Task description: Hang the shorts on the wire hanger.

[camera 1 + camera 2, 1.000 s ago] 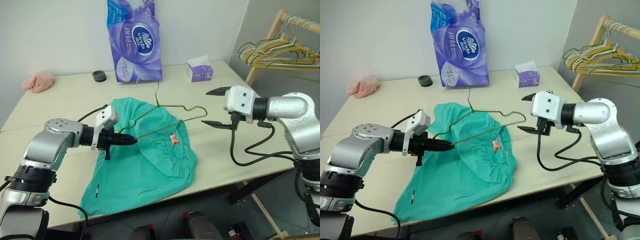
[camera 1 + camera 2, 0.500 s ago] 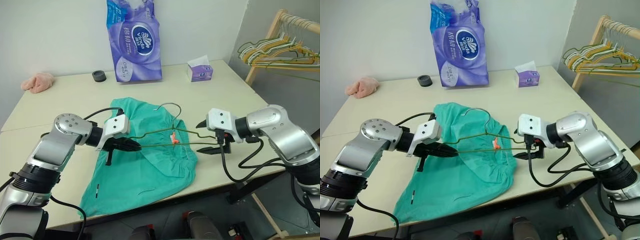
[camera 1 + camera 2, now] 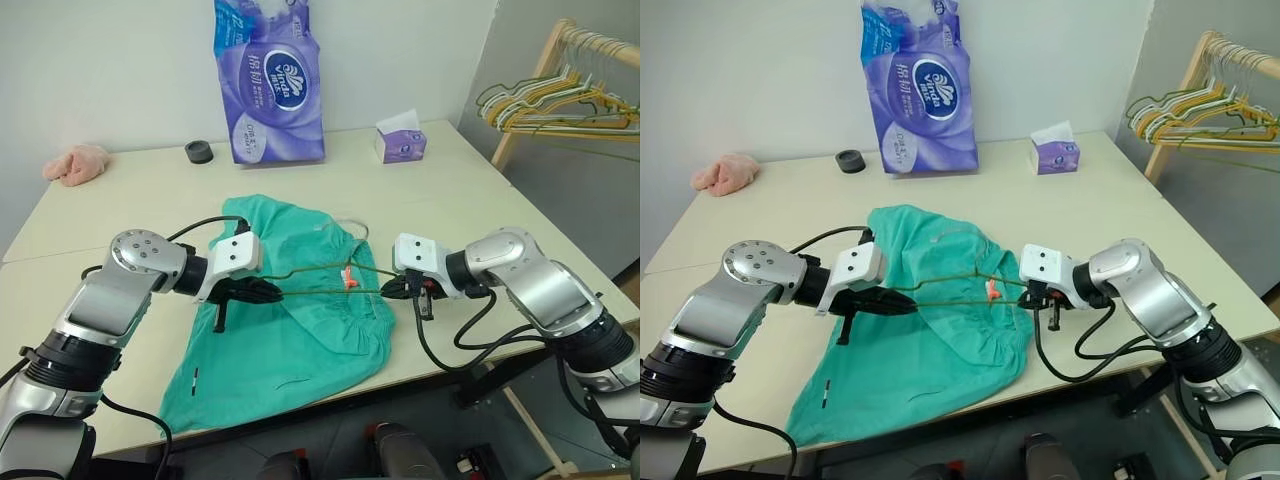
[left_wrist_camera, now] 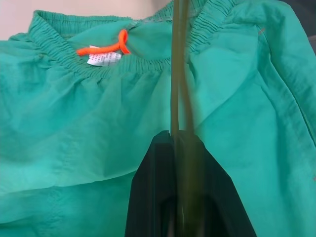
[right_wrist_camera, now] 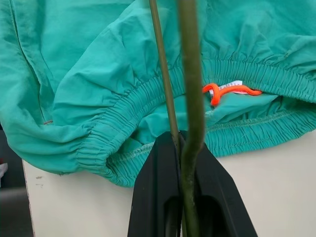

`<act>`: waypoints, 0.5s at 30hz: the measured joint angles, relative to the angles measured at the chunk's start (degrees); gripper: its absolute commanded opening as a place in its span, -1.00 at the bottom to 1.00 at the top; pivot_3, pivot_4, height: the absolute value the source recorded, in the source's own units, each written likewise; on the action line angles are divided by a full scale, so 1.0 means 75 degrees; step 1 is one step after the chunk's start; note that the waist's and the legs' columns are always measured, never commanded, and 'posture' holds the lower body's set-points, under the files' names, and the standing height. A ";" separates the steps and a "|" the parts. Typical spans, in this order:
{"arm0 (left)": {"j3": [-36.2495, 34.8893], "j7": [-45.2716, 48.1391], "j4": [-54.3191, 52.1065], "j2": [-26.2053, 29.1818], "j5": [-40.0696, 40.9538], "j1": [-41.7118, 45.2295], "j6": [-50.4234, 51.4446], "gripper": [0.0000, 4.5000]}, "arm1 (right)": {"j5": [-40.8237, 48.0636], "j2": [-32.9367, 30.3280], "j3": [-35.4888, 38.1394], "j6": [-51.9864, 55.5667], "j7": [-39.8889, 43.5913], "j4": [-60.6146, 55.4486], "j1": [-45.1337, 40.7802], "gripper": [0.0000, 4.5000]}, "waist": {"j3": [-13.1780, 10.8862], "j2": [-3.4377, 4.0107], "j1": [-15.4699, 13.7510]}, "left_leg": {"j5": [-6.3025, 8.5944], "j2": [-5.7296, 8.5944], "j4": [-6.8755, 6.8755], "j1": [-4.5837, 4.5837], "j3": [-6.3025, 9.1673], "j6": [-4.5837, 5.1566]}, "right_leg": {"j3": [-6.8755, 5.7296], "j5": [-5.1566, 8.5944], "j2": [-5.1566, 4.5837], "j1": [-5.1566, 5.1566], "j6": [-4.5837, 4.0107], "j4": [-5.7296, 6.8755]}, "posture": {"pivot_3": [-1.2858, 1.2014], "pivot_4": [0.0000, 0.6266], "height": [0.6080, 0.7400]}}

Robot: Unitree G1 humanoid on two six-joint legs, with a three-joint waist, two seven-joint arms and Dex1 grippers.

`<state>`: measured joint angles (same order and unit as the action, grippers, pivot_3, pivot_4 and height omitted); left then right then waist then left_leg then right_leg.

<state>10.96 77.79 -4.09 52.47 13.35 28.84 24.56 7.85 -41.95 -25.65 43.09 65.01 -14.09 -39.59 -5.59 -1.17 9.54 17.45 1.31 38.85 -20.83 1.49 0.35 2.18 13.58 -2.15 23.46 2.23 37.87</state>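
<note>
**Both ends of the hanger pinched above the shorts**

The left gripper [image 3: 268,292] has its fingers pressed together on one end of the wire hanger [image 3: 318,265]; the left wrist view shows the olive wire running straight out from between the black tips. The right gripper [image 3: 396,291] has its fingers clamped on the opposite end, with two strands of wire rising from the tips in the right wrist view. Between the two sets of fingers the hanger spans across, its hook curving up on the far side, raised just over the cloth.

Directly beneath and beyond both sets of fingers lie the teal shorts [image 3: 290,345], spread on the bench [image 3: 150,190] with one leg trailing toward the near edge. The gathered waistband opening [image 5: 148,106] gapes just past the right fingers, and the orange loop tag [image 4: 103,48] sits on the waistband between the two grips.

Judged from this, the step in hand is securing the hanger in a two-handed hold; the shorts are not yet on it. The next move calls for getting the cloth over the wire, probably by threading one hanger end into the waistband opening, which would need one grip freed to lift the fabric.
</note>
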 measured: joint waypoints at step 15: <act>-0.0777 -0.1395 0.2499 -0.1270 0.0783 0.0958 -0.0837 -0.12 | 0.2184 0.0309 0.2493 0.2526 -0.0880 -0.1158 0.0907 -1.00 | 0.0001 -0.0002 -0.0017 | 0.0001 -0.0001 -0.0001 -0.0003 0.0011 -0.0001 | -0.0003 -0.0002 -0.0022 0.0001 0.0000 0.0001 | -0.15 -0.77 1.00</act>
<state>5.14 67.32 14.65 42.94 19.23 36.02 18.28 24.23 -39.63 -6.95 62.04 58.41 -22.77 -32.79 -5.58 -1.18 9.41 17.45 1.30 38.85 -20.85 1.57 0.34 2.15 13.56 -2.32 23.47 2.23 37.88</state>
